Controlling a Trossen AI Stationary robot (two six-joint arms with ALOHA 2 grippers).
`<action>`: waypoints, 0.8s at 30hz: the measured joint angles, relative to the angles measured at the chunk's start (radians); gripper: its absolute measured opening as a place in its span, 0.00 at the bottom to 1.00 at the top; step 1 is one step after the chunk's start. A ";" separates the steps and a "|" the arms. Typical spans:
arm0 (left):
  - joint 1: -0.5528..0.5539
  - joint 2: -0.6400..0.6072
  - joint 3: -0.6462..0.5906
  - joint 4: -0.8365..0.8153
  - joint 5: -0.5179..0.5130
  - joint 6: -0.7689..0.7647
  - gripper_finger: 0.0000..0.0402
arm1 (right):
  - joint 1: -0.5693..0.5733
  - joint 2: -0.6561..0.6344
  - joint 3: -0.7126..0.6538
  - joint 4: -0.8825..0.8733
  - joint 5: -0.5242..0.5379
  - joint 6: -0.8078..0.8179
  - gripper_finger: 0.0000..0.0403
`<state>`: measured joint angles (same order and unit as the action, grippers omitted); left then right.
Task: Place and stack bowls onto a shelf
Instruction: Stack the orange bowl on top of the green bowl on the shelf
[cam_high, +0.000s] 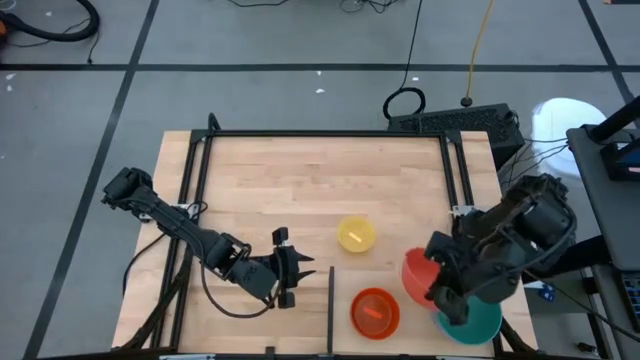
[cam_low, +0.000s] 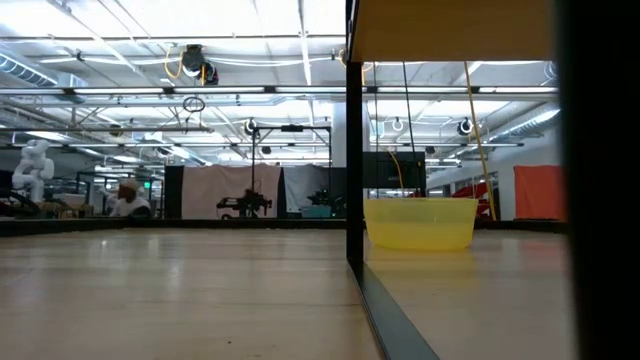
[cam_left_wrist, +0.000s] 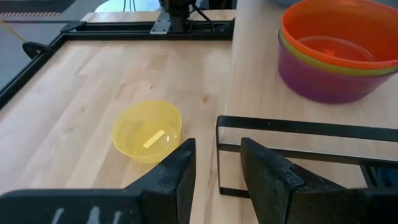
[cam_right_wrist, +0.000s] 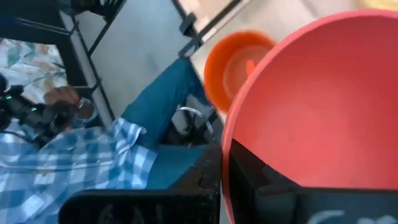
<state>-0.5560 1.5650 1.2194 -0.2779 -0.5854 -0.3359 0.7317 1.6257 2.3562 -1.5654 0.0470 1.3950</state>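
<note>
**Q:** Pale wood everywhere? Where are the edges and the open room?

**A:** Yes. The slatted tabletop (cam_high: 300, 190) is pale butcher-block, framed by dark metal rails, and its far half is bare. A thin dark divider (cam_high: 330, 305) stands upright near the front edge, with the smoother shelf (cam_left_wrist: 261, 81) on its right side.

**Q:** Where are the bowls?

**A:** The yellow bowl (cam_high: 356, 234), round translucent plastic, sits alone on the tabletop, behind the shelf. On the shelf, the orange bowl (cam_high: 375, 311) is nested in a green bowl (cam_left_wrist: 373, 70), which sits in a purple bowl (cam_left_wrist: 323, 84). The red bowl (cam_high: 415, 273) is tilted at the right gripper (cam_high: 432, 285), beside a teal bowl (cam_high: 482, 320) at the table's front right corner.

**Q:** What are the grippers doing?

**A:** The left gripper (cam_high: 296, 272) hangs just left of the divider, its dark fingers (cam_left_wrist: 177, 171) parted with nothing between them. The right gripper is clamped on the red bowl's rim.

**Q:** Any writing?

**A:** None I can read. A person in a plaid shirt and blue trousers shows beyond the table in the right wrist view.
</note>
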 joint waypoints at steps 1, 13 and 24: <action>0.000 0.000 0.000 0.000 0.000 0.001 0.33 | 0.010 -0.001 0.000 -0.001 -0.002 0.021 0.00; 0.000 0.000 0.000 -0.005 0.000 0.009 0.33 | 0.094 -0.007 0.000 -0.006 -0.052 0.169 0.00; 0.000 0.000 0.000 -0.005 0.000 0.010 0.33 | 0.129 -0.013 0.000 -0.005 -0.146 0.173 0.00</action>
<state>-0.5560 1.5650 1.2198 -0.2825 -0.5850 -0.3260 0.8604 1.6130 2.3562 -1.5708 -0.0992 1.5678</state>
